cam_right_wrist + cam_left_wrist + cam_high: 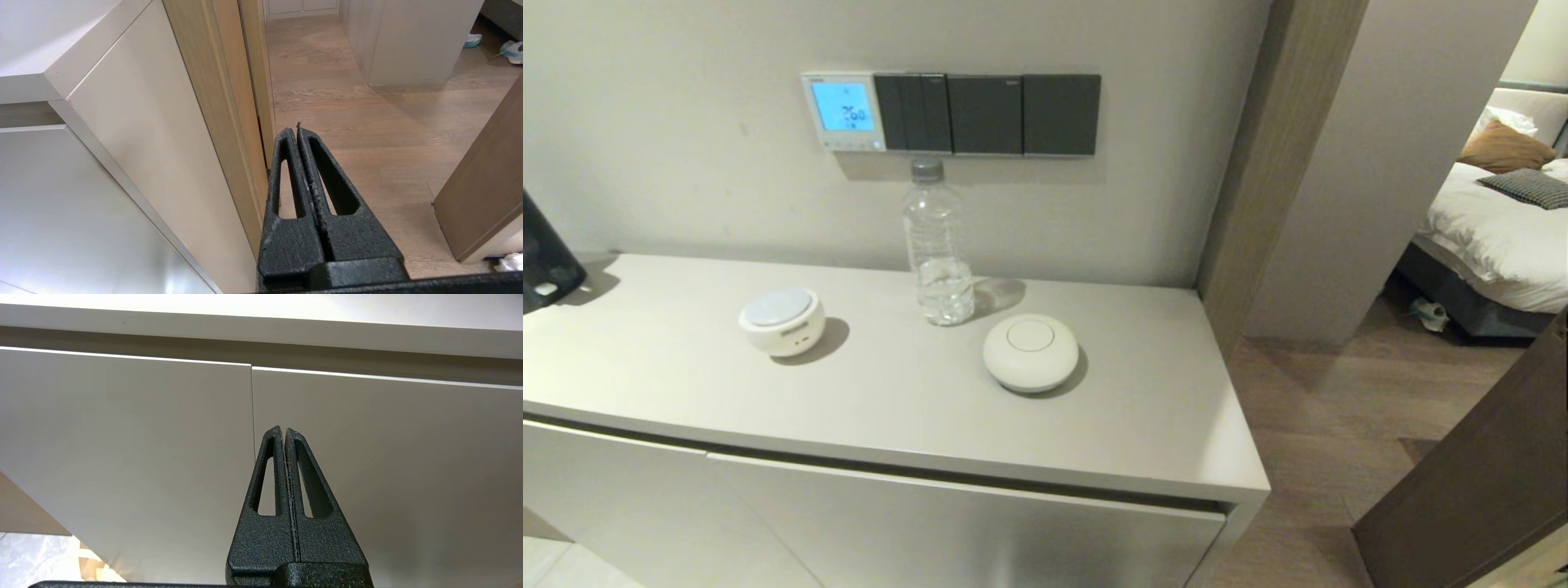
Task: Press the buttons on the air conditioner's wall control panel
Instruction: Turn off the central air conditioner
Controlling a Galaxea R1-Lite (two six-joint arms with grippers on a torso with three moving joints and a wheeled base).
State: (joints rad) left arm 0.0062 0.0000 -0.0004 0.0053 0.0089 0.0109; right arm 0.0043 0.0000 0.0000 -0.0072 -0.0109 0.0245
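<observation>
The white wall control panel (844, 111) hangs on the wall above the cabinet, its screen lit light blue with digits. Its row of tiny pale buttons (849, 144) runs along its bottom edge. Neither gripper shows in the head view. My left gripper (284, 430) is shut and empty, low in front of the cabinet doors. My right gripper (296, 130) is shut and empty, low beside the cabinet's right end, over the wood floor.
Three dark grey switch plates (987, 114) sit right of the panel. On the cabinet top (645, 359) stand a clear water bottle (936, 245) under the switches, a white round device (782, 320) and a white dome (1031, 353). A doorway opens on the right.
</observation>
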